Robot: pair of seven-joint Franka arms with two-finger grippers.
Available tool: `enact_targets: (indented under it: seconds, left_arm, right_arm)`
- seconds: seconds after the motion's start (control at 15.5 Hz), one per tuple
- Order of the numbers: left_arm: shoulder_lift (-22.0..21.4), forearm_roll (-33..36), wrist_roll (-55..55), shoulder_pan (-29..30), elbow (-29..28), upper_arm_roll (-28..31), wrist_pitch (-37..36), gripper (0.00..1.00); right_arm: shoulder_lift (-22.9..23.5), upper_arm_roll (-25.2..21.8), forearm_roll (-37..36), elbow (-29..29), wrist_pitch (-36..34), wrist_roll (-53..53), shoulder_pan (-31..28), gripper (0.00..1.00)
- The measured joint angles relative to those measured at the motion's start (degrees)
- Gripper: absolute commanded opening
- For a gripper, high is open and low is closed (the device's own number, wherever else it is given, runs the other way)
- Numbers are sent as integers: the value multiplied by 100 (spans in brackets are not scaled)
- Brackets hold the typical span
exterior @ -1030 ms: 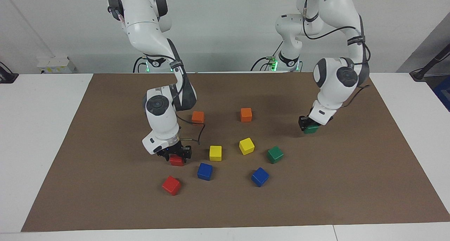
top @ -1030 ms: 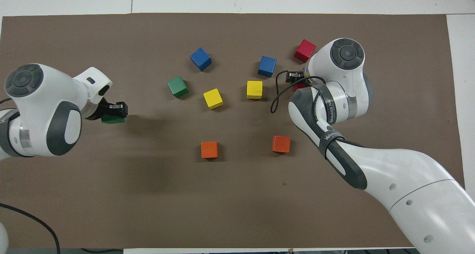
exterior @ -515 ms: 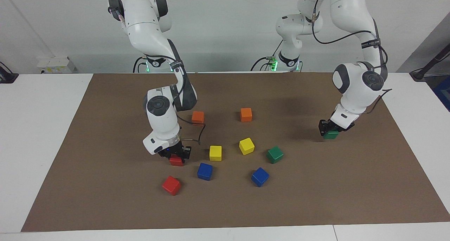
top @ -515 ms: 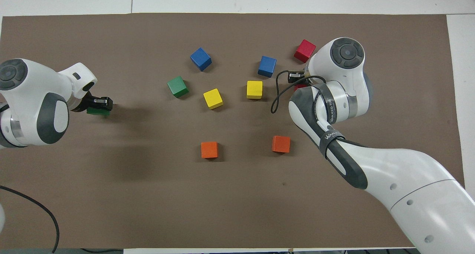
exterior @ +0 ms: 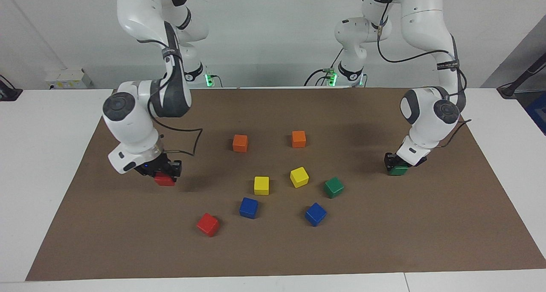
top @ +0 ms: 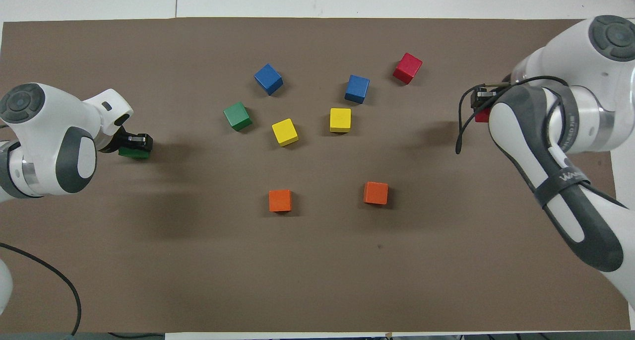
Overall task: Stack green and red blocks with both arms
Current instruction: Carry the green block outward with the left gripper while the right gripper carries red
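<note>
My left gripper (exterior: 396, 163) is shut on a dark green block (exterior: 399, 171), held low at the mat near the left arm's end of the table; the overhead view shows this gripper (top: 138, 142) and block (top: 133, 153) too. My right gripper (exterior: 164, 172) is shut on a bright red block (exterior: 164, 180), held well above the mat toward the right arm's end; the overhead view shows this gripper (top: 480, 102) and a sliver of the block (top: 480, 116). A second green block (exterior: 333, 187) (top: 237, 116) and a second red block (exterior: 208, 224) (top: 408, 68) lie loose on the mat.
On the brown mat (exterior: 426, 232) lie two orange cubes (exterior: 240, 143) (exterior: 298, 139), two yellow cubes (exterior: 261, 185) (exterior: 299, 177) and two blue cubes (exterior: 248, 207) (exterior: 315, 214), grouped mid-table between the arms. White table surface borders the mat.
My right gripper has carried its red block away from the cluster toward the right arm's end. My left gripper has carried its green block toward the left arm's end and lowered it.
</note>
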Motion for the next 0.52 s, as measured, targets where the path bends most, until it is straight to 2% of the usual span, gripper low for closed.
enact_targets:
  seconds: [0.13,0.26,0.52]
  left_arm:
    - [0,0,1,1,-56,0,65,100]
    - [-1,0,3,4,-57,0,68,100]
    - [-3,0,12,76,18,8,63,100]
  right_arm:
    - [-87,0,0,-514,677,-275,-275,0]
    - [-59,0,0,-830,1070,-331,-400,0]
    - [100,15,0,-1001,1507,-517,-440,0]
